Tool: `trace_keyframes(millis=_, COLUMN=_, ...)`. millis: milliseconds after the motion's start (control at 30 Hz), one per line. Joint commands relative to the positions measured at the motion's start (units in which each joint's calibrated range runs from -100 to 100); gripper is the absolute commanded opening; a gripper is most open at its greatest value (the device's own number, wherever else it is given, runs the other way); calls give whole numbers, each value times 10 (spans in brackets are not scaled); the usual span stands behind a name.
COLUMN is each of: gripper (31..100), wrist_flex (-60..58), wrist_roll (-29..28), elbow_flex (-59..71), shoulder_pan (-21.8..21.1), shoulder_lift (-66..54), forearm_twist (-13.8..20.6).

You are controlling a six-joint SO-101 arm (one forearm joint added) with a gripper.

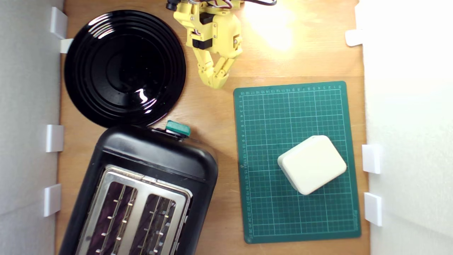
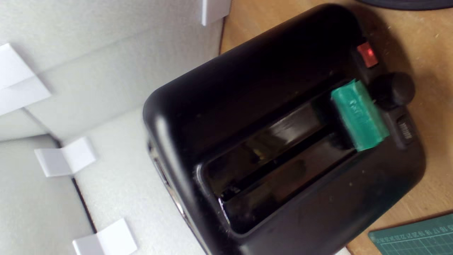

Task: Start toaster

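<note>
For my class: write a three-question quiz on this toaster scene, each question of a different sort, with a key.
1. True or false: the gripper is touching the toaster.
2. What lies on the green cutting mat? A) a fork B) a cream block C) a cup
3. Fill in: beside the green lever on the toaster's end sits a small ___ light.

Key: 1 false, it hangs apart, between the black plate and the mat. 2 B. 3 red.
</note>
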Motion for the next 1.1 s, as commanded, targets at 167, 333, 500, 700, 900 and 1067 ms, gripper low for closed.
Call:
trace_keyframes(millis=167, gripper=314, wrist_flex=5, wrist_roll=3, elbow_flex=18, shoulder_pan=6, shoulder_lift=-9, forearm_twist=0)
trace_keyframes(millis=333, gripper=314, wrist_flex=41, wrist_roll=3, elbow_flex=18, shoulder_pan=1, shoulder_lift=-9, forearm_twist=1)
trace_keyframes(millis=500, gripper=314, wrist_flex=76, wrist_roll=3, elbow_flex=18, shoulder_pan=1, shoulder_lift=-9, forearm_twist=1)
trace_keyframes(millis=700, gripper=314, wrist_flex=76, wrist_roll=3, elbow_flex=18, shoulder_pan=1, shoulder_lift=-9, forearm_twist=0)
trace_keyframes(millis=900, gripper=314, wrist_flex=76, wrist_roll=2, elbow_flex=18, shoulder_pan=0, shoulder_lift=-9, forearm_twist=-1)
trace_keyframes(millis=1067, gripper=314, wrist_flex=76, wrist_roll=-2, elbow_flex=18, shoulder_pan=-1, shoulder_lift=-9, forearm_twist=-1)
